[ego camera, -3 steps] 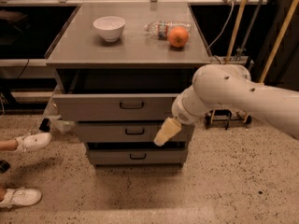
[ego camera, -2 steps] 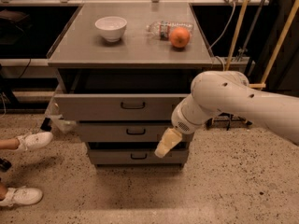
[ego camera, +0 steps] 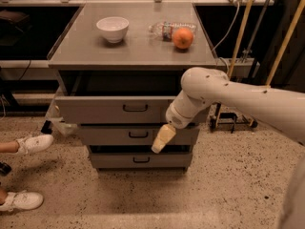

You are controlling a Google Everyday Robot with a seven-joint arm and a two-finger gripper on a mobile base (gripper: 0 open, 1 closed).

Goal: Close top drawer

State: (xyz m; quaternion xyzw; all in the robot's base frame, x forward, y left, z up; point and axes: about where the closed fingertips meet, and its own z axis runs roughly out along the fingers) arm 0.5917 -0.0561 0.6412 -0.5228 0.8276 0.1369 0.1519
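The top drawer [ego camera: 95, 109] of the grey cabinet stands pulled out, with its dark inside showing behind the flat front. Its small dark bar handle [ego camera: 135, 108] sits at the centre of the front. My gripper [ego camera: 162, 138] hangs in front of the middle drawer [ego camera: 114, 134], below and to the right of the top drawer's handle, and does not touch the top drawer. My white arm [ego camera: 228, 97] reaches in from the right and covers the right end of the drawer fronts.
On the cabinet top [ego camera: 86, 46] stand a white bowl [ego camera: 113, 28], a plastic bottle [ego camera: 164, 29] and an orange fruit [ego camera: 183, 38]. The bottom drawer [ego camera: 141, 160] is below. A person's white shoes [ego camera: 33, 143] are on the floor at left. Poles and cables stand at right.
My gripper has moved a little down and to the left in front of the middle drawer. The top drawer stays pulled out.
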